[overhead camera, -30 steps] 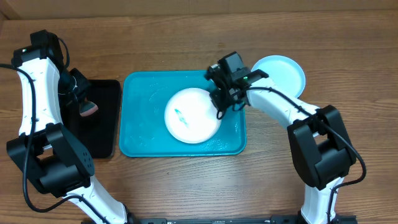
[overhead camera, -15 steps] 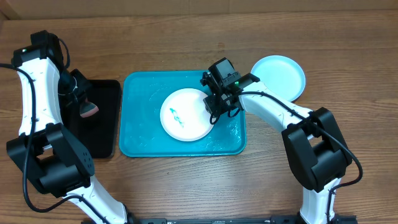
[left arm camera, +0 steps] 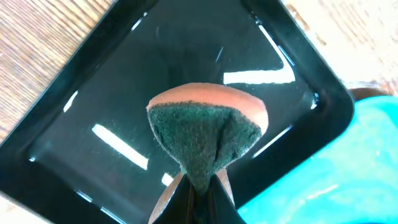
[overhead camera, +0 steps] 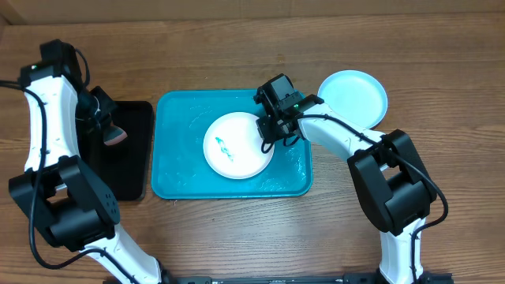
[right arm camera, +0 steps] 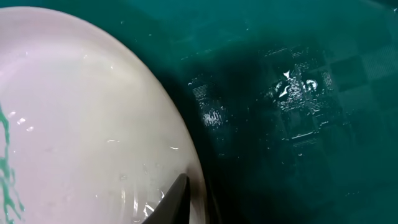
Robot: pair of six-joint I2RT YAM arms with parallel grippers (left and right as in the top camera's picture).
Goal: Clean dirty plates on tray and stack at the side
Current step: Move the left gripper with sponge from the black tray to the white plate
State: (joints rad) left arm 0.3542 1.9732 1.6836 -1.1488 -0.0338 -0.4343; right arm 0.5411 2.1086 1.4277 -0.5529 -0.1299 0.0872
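R tool (overhead camera: 269,136) pinches white plate (overhead camera: 245,158) rim inside tray (overhead camera: 177,170): pin it flat. L tool (left arm camera: 199,194), left of tray, clamps sponge (left arm camera: 205,130); scrub teal smear (overhead camera: 225,147).

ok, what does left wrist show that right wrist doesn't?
Left wrist only: the sponge, green face toward the camera, pinched in the left claw over the black tray.
Right wrist only: the white plate with a teal smear at the frame's left edge, its rim in the right claw.
Both: the turquoise tray, a corner of it in left wrist, its wet floor in right wrist.
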